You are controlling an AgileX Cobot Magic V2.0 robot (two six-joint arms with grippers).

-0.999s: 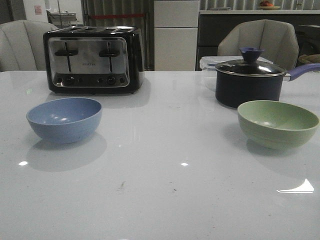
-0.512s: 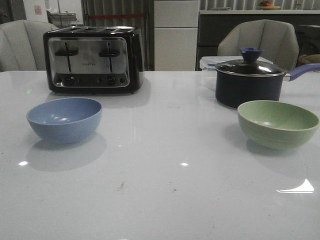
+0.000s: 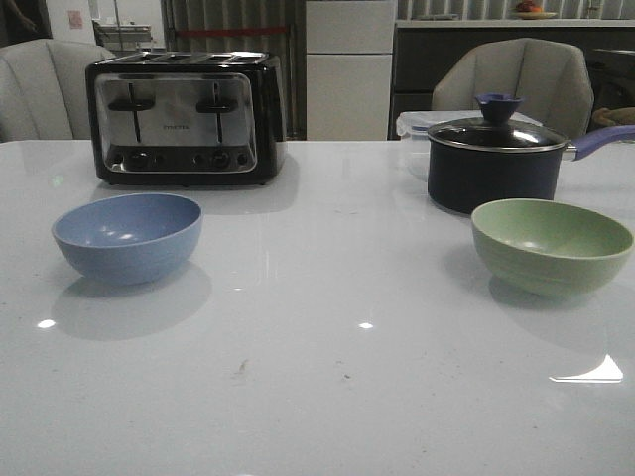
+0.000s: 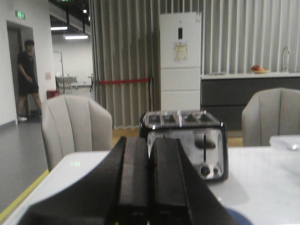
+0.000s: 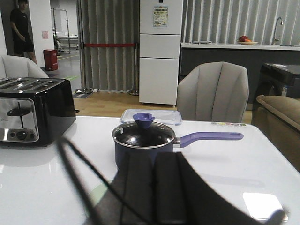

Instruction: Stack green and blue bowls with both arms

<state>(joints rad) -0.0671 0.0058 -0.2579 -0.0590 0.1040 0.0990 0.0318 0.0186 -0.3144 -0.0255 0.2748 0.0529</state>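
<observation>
The dusty blue bowl [image 3: 127,236] sits upright on the white table at the left. The pale green bowl [image 3: 552,245] sits upright at the right, in front of the saucepan. Neither arm shows in the front view. My left gripper [image 4: 150,143] is shut and empty, held above the table and pointing toward the toaster; a blue sliver of the bowl [image 4: 241,219] shows beside it. My right gripper [image 5: 154,157] is shut and empty, pointing toward the saucepan; a green sliver of the bowl [image 5: 99,192] shows beside it.
A black and chrome toaster [image 3: 184,117] stands at the back left. A dark lidded saucepan [image 3: 496,164] with a purple handle stands at the back right, a clear lidded box [image 3: 417,124] behind it. Chairs stand behind the table. A thin cable [image 5: 77,154] crosses the right wrist view.
</observation>
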